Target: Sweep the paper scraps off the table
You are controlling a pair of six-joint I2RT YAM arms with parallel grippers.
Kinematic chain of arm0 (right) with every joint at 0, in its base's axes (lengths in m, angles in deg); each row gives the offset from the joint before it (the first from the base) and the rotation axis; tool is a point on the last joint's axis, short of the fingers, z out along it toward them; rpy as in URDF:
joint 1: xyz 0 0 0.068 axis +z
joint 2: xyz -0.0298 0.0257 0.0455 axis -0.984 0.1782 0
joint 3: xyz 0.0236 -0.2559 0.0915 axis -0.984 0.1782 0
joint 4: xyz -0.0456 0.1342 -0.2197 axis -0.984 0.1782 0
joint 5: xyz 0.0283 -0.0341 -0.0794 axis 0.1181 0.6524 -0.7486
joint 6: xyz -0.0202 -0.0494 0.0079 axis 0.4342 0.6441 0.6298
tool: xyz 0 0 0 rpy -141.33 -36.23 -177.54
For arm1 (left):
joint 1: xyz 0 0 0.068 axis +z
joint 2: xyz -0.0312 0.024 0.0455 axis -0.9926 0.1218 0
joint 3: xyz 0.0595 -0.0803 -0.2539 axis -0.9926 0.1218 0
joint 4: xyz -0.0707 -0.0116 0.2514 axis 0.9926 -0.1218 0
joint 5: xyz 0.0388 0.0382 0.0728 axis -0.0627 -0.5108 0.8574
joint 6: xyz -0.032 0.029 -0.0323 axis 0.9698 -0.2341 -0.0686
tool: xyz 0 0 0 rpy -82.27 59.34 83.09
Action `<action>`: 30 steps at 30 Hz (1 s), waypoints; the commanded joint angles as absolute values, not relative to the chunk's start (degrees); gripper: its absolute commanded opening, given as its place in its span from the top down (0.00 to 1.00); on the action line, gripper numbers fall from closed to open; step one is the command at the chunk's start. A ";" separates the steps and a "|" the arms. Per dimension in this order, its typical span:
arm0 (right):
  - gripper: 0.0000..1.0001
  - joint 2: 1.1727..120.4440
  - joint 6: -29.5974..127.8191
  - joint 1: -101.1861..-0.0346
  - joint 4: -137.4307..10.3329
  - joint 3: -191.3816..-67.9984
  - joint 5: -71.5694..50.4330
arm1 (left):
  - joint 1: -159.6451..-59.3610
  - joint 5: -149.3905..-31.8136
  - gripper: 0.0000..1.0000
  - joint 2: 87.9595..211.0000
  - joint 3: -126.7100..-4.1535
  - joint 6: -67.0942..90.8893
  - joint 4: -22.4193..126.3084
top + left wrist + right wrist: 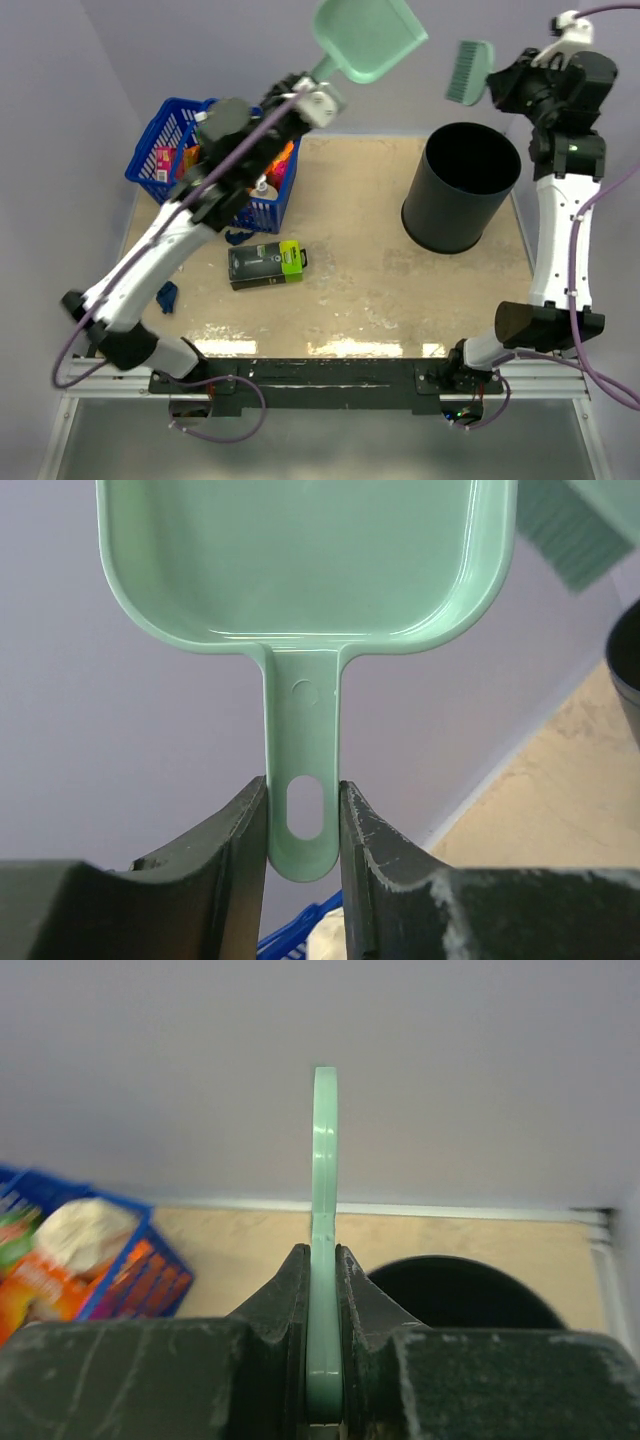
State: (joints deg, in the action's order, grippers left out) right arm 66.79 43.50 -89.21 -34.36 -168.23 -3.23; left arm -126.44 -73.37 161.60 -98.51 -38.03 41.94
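My left gripper (322, 82) is raised high over the back of the table (380, 290), shut on the handle of the teal dustpan (365, 38). In the left wrist view the handle (303, 810) is pinched between both fingers and the pan (300, 560) looks bare inside. My right gripper (498, 88) is also held high, above the black bin, shut on the teal brush (468, 72). Its thin handle (324, 1160) shows edge-on between the jaws. Two dark blue paper scraps lie on the table, one by the left edge (167, 297) and one beside the basket (238, 237).
A black bin (462, 185) stands at the back right of the table. A blue basket (175, 150) with packets sits at the back left, partly under my left arm. A green-and-black box (265, 265) lies in front of the basket.
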 commanded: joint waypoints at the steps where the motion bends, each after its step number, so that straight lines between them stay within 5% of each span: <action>1: 1.00 65.51 51.52 -78.72 -36.73 -164.38 11.22 | -118.37 -73.46 1.00 152.22 -90.92 -33.08 38.24; 12: 1.00 66.73 79.90 -43.47 -27.58 -153.55 5.96 | -103.75 -68.02 1.00 135.87 -73.07 -37.93 36.23; 30: 1.00 91.50 105.75 -24.46 -39.36 -165.41 3.68 | -91.01 -71.52 1.00 128.48 -72.19 -28.77 29.63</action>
State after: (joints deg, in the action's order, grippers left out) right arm 88.89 98.23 -26.92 -32.62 -160.44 6.30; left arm -93.00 -70.20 128.81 -71.19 -29.05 28.28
